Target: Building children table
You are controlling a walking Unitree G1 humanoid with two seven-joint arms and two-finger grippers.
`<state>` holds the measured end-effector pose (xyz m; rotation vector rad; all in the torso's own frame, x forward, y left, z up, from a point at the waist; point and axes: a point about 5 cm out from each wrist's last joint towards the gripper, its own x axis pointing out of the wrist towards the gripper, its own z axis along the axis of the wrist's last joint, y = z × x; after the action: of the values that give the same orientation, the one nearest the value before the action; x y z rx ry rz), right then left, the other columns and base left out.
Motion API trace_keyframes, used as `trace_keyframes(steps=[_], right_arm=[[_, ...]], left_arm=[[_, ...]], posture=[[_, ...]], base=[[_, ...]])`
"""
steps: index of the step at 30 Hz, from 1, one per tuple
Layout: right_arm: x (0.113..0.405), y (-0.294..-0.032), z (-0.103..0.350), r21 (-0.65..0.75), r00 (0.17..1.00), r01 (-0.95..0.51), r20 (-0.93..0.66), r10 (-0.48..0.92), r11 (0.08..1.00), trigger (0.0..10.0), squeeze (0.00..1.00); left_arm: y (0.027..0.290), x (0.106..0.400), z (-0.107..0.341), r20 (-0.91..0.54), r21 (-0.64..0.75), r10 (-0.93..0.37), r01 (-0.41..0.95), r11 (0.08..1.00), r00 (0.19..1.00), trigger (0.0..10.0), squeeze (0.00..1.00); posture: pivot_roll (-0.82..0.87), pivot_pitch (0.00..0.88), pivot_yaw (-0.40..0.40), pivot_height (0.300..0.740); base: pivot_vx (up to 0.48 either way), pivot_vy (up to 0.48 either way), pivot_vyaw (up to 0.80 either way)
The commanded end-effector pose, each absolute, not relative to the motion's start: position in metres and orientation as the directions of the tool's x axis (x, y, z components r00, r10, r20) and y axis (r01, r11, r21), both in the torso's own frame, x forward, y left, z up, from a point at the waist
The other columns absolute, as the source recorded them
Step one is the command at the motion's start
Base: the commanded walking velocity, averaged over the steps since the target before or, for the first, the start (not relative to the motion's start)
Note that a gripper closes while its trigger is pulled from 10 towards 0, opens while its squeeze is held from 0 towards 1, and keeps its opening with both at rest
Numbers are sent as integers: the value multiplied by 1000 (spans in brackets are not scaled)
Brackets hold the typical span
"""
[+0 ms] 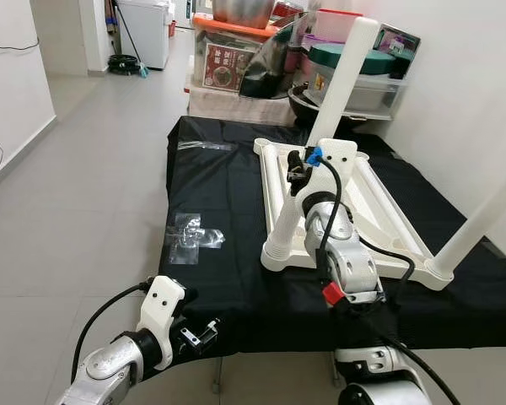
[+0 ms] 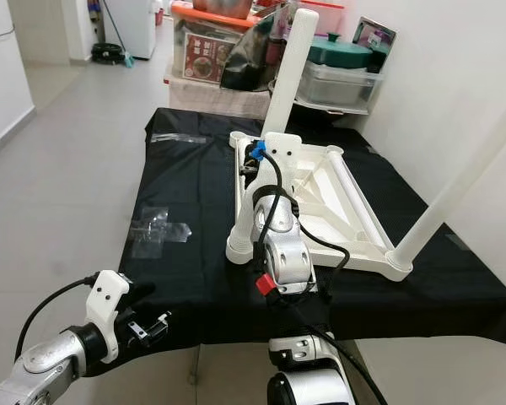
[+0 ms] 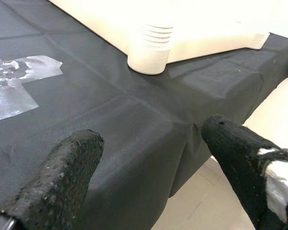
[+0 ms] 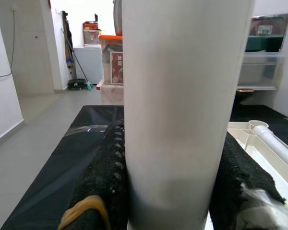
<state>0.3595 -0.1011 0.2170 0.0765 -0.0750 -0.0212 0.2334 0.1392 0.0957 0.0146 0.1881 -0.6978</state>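
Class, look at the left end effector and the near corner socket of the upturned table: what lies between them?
Only bare black cloth separates the left end effector from the corner socket, as the left wrist view shows; the clear tape lies off to one side.

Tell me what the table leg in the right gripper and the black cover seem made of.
The table leg held by the right gripper looks like smooth white moulded plastic, with a soft sheen. The black cover looks like thin non-woven fabric: matte, fine dotted texture, creased at the edge.
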Motion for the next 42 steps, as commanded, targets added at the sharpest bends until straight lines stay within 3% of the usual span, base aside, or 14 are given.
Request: trace_keyframes(steps=[1,15,16,42], right_arm=[[356,-107,165,22,987,47,-154,-43,999,0,0],[358,-104,164,15,985,27,-172,-24,1000,0,0],[359,-105,169,18,987,20,-158,-17,1000,10000,0],[369,-114,190,43,994,12,-108,-7,999,10000,0]], left_arm=[[134,235,95,-173,-47,-643,646,762,746,10000,0],[133,235,94,-171,-50,-643,645,762,746,10000,0],[134,235,94,-172,-50,-643,645,762,746,10000,0],[134,235,94,-176,-49,-645,648,760,743,10000,0]], posture=[[43,0,-164,740],[43,0,-166,740],[40,0,-162,740],[38,0,-156,740]], base=[[0,0,0],[0,0,0],[0,0,0],[0,0,0]])
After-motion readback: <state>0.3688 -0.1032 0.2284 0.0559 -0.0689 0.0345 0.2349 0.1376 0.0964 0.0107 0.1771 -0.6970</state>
